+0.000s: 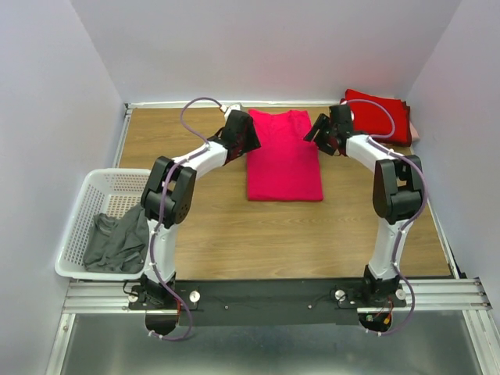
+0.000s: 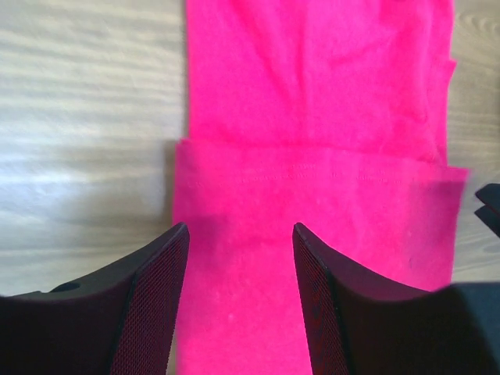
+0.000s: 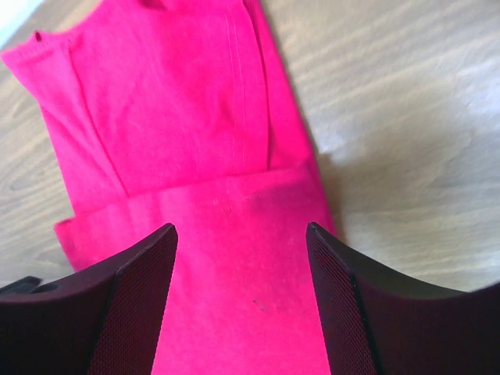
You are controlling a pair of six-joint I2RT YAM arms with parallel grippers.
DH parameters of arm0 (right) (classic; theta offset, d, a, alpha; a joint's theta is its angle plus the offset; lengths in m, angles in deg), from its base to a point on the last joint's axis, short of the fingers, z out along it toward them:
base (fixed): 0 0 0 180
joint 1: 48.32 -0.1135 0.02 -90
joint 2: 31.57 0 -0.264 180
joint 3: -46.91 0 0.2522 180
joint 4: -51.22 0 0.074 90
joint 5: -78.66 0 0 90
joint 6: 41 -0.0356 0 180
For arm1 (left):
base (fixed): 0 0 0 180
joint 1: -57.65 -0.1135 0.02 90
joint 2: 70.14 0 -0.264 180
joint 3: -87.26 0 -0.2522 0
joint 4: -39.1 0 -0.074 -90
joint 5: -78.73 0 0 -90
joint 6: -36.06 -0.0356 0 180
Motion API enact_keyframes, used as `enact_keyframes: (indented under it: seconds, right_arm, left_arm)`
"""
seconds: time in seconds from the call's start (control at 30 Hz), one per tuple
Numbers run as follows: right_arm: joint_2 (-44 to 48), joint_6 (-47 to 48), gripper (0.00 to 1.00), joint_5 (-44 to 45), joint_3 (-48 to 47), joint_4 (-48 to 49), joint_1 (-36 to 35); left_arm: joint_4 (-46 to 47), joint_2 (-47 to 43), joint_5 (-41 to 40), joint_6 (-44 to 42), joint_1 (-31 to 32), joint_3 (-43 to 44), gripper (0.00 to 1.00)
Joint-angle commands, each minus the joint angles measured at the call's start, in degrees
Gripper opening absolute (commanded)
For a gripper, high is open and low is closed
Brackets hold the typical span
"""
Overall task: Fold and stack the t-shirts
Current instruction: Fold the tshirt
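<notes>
Dark mesh-faced fingers [image 2: 156, 312] crowd the bottom of both wrist views and cut off the near cloth beneath them. The left gripper [image 2: 241, 234] and right gripper [image 3: 242, 234] are each spread wide and grip nothing. On the wooden table [image 1: 234, 234], the pink-red t-shirt [image 1: 283, 164] lies flat toward the far edge, folded into a long rectangle, with a gripper over each far corner. A white basket [image 1: 74, 226] at the left edge holds a grey garment [image 1: 117, 238]. The deeper red folded stack [image 1: 383, 117] sits in the far right corner, partly behind the right arm's cable. It is probably several shirts, but the layers are hard to count.
</notes>
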Motion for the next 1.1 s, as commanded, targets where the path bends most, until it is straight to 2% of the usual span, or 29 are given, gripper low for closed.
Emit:
enact_keyframes:
  seconds: [0.0,0.2,0.33,0.73,0.77,0.87,0.9,1.07]
  right_arm:
    - [1.96,2.03,0.74,-0.44,-1.60,-0.22,0.55]
    - [8.28,0.88,0.73,-0.88,6.39,-0.39,-0.59]
    - [15.83,0.53,0.73,1.23,15.34,-0.31,-1.65]
    - [25.87,0.88,0.73,1.58,25.81,-0.30,-2.09]
    - [26.57,0.88,0.73,1.67,26.61,-0.30,-2.00]
    - [29.47,0.97,0.73,1.76,29.77,-0.30,-2.00]
    - [30.09,0.88,0.73,1.76,30.65,-0.30,-2.00]
    - [34.83,0.80,0.72,1.67,35.84,-0.39,-2.09]
  left_arm:
    - [2.95,-5.02,2.38,-2.48,-2.24,-1.23,0.64]
    - [-0.64,-8.79,2.47,1.56,-2.16,-4.83,0.59]
    - [0.75,-13.62,1.67,4.55,-1.81,-12.37,0.57]
    - [2.78,-21.18,1.15,5.43,0.66,-24.51,0.56]
    - [2.95,-21.98,1.06,5.43,1.01,-25.22,0.61]
    - [3.13,-24.52,0.80,5.69,2.15,-27.86,0.63]
    - [3.22,-25.14,0.88,5.78,2.59,-28.39,0.66]
    - [2.96,-28.92,0.97,6.22,4.26,-31.55,0.69]
